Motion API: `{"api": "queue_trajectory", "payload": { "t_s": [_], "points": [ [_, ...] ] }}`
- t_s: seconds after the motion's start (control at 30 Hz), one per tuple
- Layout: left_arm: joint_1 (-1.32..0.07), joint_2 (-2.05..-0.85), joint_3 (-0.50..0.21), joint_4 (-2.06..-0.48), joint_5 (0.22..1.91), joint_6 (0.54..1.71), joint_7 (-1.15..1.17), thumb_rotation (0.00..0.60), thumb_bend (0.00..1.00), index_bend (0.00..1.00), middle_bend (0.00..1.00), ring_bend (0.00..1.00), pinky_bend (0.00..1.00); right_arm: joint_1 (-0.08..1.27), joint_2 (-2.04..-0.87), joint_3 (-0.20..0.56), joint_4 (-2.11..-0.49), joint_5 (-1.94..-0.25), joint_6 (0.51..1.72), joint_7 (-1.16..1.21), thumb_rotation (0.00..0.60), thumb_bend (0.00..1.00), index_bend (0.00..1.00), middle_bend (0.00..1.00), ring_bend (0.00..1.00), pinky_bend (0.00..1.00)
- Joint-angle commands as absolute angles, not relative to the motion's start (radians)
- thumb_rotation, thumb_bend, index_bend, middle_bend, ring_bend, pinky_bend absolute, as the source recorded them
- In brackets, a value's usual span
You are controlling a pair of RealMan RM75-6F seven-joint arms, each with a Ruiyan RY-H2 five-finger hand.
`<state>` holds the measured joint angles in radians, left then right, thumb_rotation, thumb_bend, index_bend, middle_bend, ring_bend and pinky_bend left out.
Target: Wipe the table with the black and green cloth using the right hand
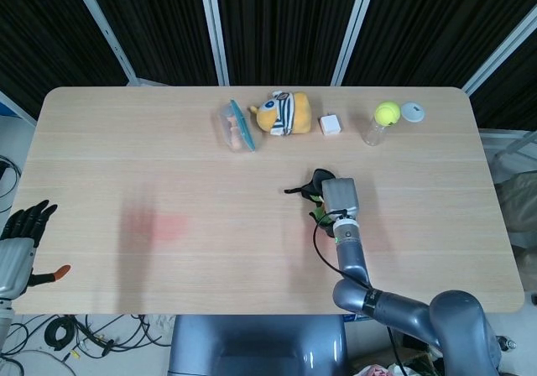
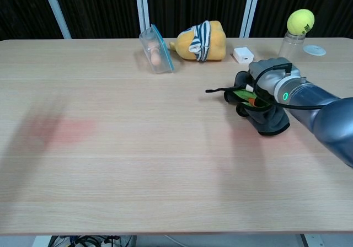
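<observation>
The black and green cloth (image 1: 315,186) (image 2: 242,95) lies bunched on the wooden table (image 1: 126,141) (image 2: 138,192), right of centre. My right hand (image 1: 340,198) (image 2: 268,84) lies on top of it and grips it, with black folds bulging out beneath the wrist and a strap trailing to the left. The fingers themselves are mostly hidden among the dark fabric. My left hand (image 1: 22,225) hangs off the table's left edge with its fingers spread, holding nothing; the chest view does not show it.
A faint pink smear (image 1: 168,227) (image 2: 69,130) marks the left part of the table. Along the back stand a clear box with a blue lid (image 1: 237,126) (image 2: 156,51), a yellow plush toy (image 1: 285,112) (image 2: 201,40), a small white cube (image 1: 330,125) (image 2: 242,54), a jar topped by a tennis ball (image 1: 382,121) (image 2: 298,27) and a white lid (image 1: 412,112) (image 2: 315,49).
</observation>
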<state>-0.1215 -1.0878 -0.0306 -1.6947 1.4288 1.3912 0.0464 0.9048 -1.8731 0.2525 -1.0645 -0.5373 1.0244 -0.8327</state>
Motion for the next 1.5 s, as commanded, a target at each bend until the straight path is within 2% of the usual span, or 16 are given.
{"api": "queue_trajectory", "payload": {
  "t_s": [0.03, 0.13, 0.23, 0.3, 0.4, 0.47, 0.57, 0.67, 0.83, 1.1, 1.2, 1.33, 1.5],
  "points": [
    [-0.121, -1.088, -0.031, -1.695, 1.429, 1.392, 0.046, 0.600, 0.00, 0.00, 0.00, 0.00, 0.00, 0.887, -1.834, 0.255, -1.104, -0.552, 1.043, -0.830, 0.600, 0.43, 0.79, 0.75, 0.75, 0.85],
    [-0.123, -1.090, -0.029, -1.694, 1.432, 1.391, 0.050, 0.600, 0.00, 0.00, 0.00, 0.00, 0.00, 0.866, -1.789, 0.255, -1.159, -0.575, 1.071, -0.817, 0.600, 0.41, 0.79, 0.72, 0.73, 0.81],
    [-0.121, -1.092, -0.028, -1.693, 1.436, 1.394, 0.054, 0.600, 0.00, 0.00, 0.00, 0.00, 0.00, 0.843, -1.743, 0.250, -1.214, -0.590, 1.105, -0.818, 0.600, 0.39, 0.70, 0.59, 0.61, 0.62],
    [-0.120, -1.093, -0.028, -1.693, 1.437, 1.397, 0.055, 0.600, 0.00, 0.00, 0.00, 0.00, 0.00, 0.831, -1.720, 0.248, -1.243, -0.590, 1.119, -0.823, 0.600, 0.35, 0.54, 0.43, 0.44, 0.43],
    [-0.118, -1.094, -0.028, -1.692, 1.439, 1.402, 0.058, 0.600, 0.00, 0.00, 0.00, 0.00, 0.00, 0.807, -1.673, 0.245, -1.303, -0.573, 1.148, -0.842, 0.600, 0.30, 0.28, 0.19, 0.21, 0.24],
    [-0.117, -1.094, -0.027, -1.692, 1.440, 1.405, 0.061, 0.600, 0.00, 0.00, 0.00, 0.00, 0.00, 0.796, -1.646, 0.242, -1.341, -0.564, 1.166, -0.856, 0.600, 0.28, 0.17, 0.09, 0.10, 0.21],
    [-0.114, -1.096, -0.026, -1.693, 1.442, 1.410, 0.069, 0.600, 0.00, 0.00, 0.00, 0.00, 0.00, 0.767, -1.579, 0.235, -1.436, -0.558, 1.213, -0.878, 0.600, 0.25, 0.05, 0.02, 0.04, 0.20],
    [-0.112, -1.097, -0.025, -1.693, 1.444, 1.414, 0.073, 0.600, 0.00, 0.00, 0.00, 0.00, 0.00, 0.744, -1.532, 0.229, -1.498, -0.557, 1.241, -0.882, 0.600, 0.23, 0.00, 0.00, 0.01, 0.19],
    [-0.107, -1.098, -0.021, -1.694, 1.452, 1.423, 0.079, 0.600, 0.00, 0.00, 0.00, 0.00, 0.00, 0.671, -1.411, 0.200, -1.631, -0.595, 1.290, -0.837, 0.600, 0.21, 0.00, 0.00, 0.00, 0.19],
    [-0.104, -1.103, -0.018, -1.696, 1.466, 1.432, 0.091, 0.600, 0.00, 0.00, 0.00, 0.00, 0.00, 0.557, -1.245, 0.159, -1.744, -0.669, 1.301, -0.694, 0.600, 0.17, 0.00, 0.00, 0.00, 0.19],
    [-0.105, -1.106, -0.016, -1.692, 1.476, 1.436, 0.098, 0.600, 0.00, 0.00, 0.00, 0.00, 0.00, 0.496, -1.179, 0.120, -1.781, -0.776, 1.321, -0.606, 0.600, 0.12, 0.00, 0.00, 0.00, 0.19],
    [-0.106, -1.108, -0.011, -1.682, 1.497, 1.441, 0.097, 0.600, 0.00, 0.00, 0.00, 0.00, 0.00, 0.399, -1.126, 0.054, -1.808, -0.984, 1.411, -0.478, 0.600, 0.06, 0.00, 0.00, 0.00, 0.19],
    [-0.104, -1.109, -0.002, -1.665, 1.520, 1.449, 0.110, 0.600, 0.00, 0.00, 0.00, 0.00, 0.00, 0.278, -1.077, -0.049, -1.811, -1.233, 1.527, -0.344, 0.600, 0.02, 0.00, 0.00, 0.00, 0.18]
  ]
}}
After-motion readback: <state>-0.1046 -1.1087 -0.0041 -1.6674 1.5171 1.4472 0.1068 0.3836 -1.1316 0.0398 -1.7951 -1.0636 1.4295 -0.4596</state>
